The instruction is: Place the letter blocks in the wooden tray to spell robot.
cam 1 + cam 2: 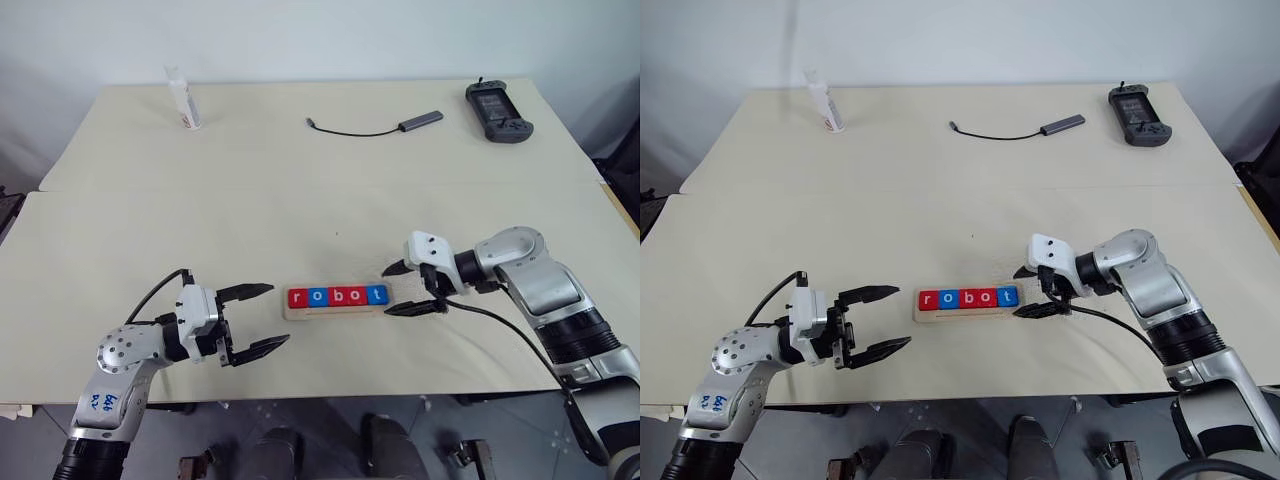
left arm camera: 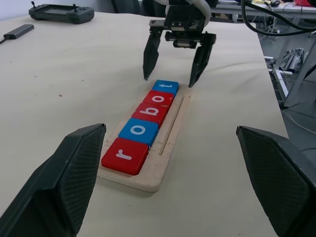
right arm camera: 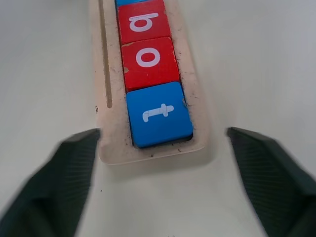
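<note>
The wooden tray [image 1: 335, 313] lies near the table's front edge, between my two grippers. Several letter blocks [image 1: 337, 296] sit in it in a row reading r, o, b, o, t: red r [image 2: 125, 155], blue o [image 2: 138, 131], red b [image 2: 150, 112], red o [image 3: 148, 60], blue t [image 3: 158, 113]. My right gripper [image 1: 387, 292] stands open at the tray's t end, one finger on each side of that end and nothing between them. It also shows beyond the tray as the right gripper [image 2: 168, 81]. My left gripper [image 1: 279, 314] is open and empty, a short way off the r end.
At the table's back stand a white tube [image 1: 183, 97], a grey adapter with a black cable [image 1: 420, 121] and a black handheld controller [image 1: 498, 112]. A seam [image 1: 300, 188] crosses the table between them and the tray.
</note>
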Controlling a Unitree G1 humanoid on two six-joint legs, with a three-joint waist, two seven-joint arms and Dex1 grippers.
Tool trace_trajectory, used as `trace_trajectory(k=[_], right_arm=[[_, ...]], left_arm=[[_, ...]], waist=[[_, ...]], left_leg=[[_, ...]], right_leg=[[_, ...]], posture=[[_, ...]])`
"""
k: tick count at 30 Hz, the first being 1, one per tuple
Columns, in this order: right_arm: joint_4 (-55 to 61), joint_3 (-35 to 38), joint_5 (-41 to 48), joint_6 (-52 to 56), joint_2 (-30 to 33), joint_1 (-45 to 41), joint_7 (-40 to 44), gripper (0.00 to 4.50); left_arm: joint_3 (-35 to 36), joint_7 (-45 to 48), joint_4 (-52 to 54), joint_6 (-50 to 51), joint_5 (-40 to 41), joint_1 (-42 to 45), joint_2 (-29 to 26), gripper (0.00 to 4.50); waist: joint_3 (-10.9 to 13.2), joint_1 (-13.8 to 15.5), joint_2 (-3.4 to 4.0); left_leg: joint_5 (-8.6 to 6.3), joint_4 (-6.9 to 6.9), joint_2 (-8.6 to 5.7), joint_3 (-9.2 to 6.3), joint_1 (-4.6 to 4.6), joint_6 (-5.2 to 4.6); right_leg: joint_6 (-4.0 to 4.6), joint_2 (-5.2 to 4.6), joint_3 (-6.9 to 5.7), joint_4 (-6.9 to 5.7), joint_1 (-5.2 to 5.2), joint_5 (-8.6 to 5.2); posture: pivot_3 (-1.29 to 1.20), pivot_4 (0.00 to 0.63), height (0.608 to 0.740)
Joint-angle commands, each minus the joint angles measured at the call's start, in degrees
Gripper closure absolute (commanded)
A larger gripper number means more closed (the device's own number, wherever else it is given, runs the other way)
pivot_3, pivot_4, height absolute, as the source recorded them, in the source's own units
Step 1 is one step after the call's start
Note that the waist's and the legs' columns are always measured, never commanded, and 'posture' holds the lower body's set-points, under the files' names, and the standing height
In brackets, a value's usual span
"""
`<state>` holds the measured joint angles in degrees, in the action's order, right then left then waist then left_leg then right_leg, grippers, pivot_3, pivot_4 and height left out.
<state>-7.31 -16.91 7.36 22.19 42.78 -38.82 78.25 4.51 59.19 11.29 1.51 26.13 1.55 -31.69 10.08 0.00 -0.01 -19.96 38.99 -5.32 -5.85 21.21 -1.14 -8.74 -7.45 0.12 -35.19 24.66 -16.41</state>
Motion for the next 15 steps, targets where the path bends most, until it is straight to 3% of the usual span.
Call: trace_trajectory(k=[1,11,15], right_arm=[[5.01,4.04,2.94,1.50,2.52,0.96,0.81,0.02],[10.64,16.51,9.45,0.95,1.74,12.15,-8.01,0.02],[12.58,15.70,7.21,2.12,2.96,15.31,-10.82,0.19]], left_arm=[[0.97,-0.41,2.59,0.08,1.30,-0.57,-0.41,0.00],[2.71,-1.38,1.59,-0.37,1.03,-0.79,-1.54,0.00],[3.07,-0.69,0.35,-0.48,1.13,-0.19,-1.89,0.00]], waist=[[0.00,0.07,0.00],[0.00,0.37,0.00],[0.00,0.22,0.00]], left_leg=[[0.00,0.00,0.01,0.00,0.00,0.00],[-0.01,-0.01,0.00,-0.01,0.00,-0.01],[-0.01,-0.02,0.02,0.00,-0.02,0.00]], right_leg=[[0.00,0.01,-0.01,0.00,0.00,0.00],[0.00,0.00,-0.02,0.04,-0.03,0.00],[0.00,0.02,0.00,0.04,-0.04,0.00]], posture=[[0.00,0.150,0.740],[0.00,0.150,0.740],[0.00,0.150,0.740]])
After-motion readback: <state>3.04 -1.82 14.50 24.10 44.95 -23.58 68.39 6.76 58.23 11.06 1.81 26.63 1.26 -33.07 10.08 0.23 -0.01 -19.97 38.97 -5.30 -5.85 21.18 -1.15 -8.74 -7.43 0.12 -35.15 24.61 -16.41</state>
